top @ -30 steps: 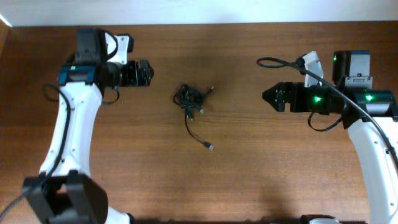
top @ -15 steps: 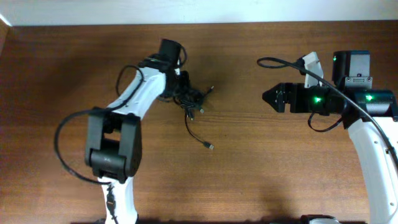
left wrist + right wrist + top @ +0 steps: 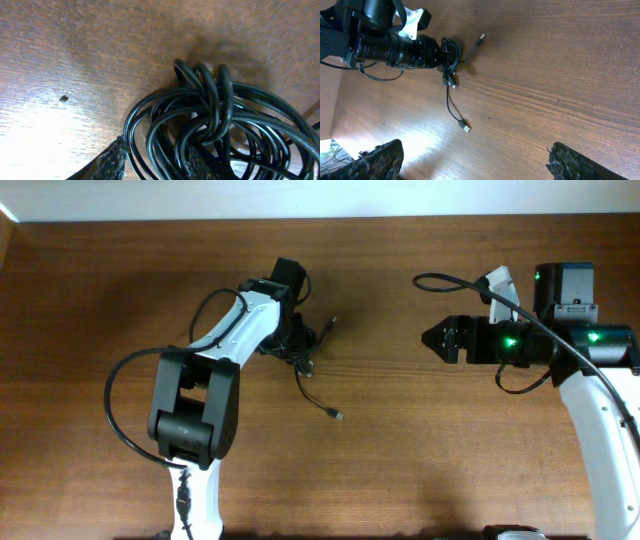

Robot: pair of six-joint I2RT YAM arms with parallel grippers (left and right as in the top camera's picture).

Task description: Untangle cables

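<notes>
The cables (image 3: 308,346) are a small bunch of thin black cords at the table's middle. One cord trails down to a metal plug (image 3: 338,416) and another plug (image 3: 331,323) sticks out at the upper right. My left gripper (image 3: 296,340) is at the bunch's left side. In the left wrist view its fingers (image 3: 114,161) close in around several looped strands of the cables (image 3: 215,115), with the gripper (image 3: 152,162) at the bottom edge. My right gripper (image 3: 428,337) is open and empty, well to the right. It sees the cables (image 3: 449,60) from afar, between its spread jaws (image 3: 475,160).
The brown wooden table (image 3: 420,450) runs to a white wall at the back. My left arm (image 3: 215,345) lies across the table left of the bunch. A thick black robot cable (image 3: 455,283) loops above my right arm.
My left arm swung from the far left to the bunch, then pressed in. The bunch and its upper plug shifted slightly left. The right arm has not moved.
</notes>
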